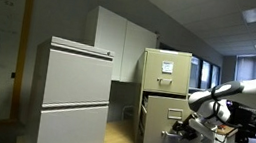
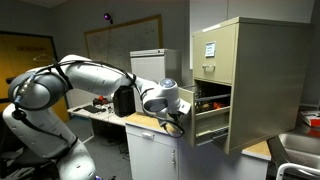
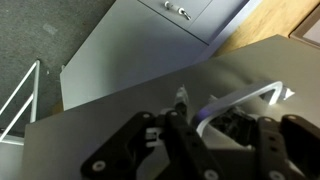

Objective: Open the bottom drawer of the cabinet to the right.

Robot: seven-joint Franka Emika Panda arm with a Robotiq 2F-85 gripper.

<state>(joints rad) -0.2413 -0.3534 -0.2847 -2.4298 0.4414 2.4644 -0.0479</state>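
Observation:
The beige-yellow cabinet [image 1: 166, 77] [image 2: 255, 70] has white papers on its upper front in both exterior views. Its bottom drawer [image 1: 165, 115] [image 2: 210, 125] stands pulled partly out. My gripper [image 1: 193, 127] [image 2: 182, 122] is right at the drawer front. In the wrist view the plain drawer front [image 3: 110, 110] fills the lower picture. Its small shiny handle [image 3: 250, 98] arches between my fingers [image 3: 205, 135]. I cannot tell whether one touches the handle.
A wide pale grey two-drawer cabinet [image 1: 74, 94] stands beside the beige one, with white wall cupboards [image 1: 122, 40] behind. A white cabinet with a tan top [image 2: 150, 135] lies under my arm. A desk with clutter [image 2: 95, 108] stands behind the arm. Office chairs [image 1: 255, 135] stand at the far side.

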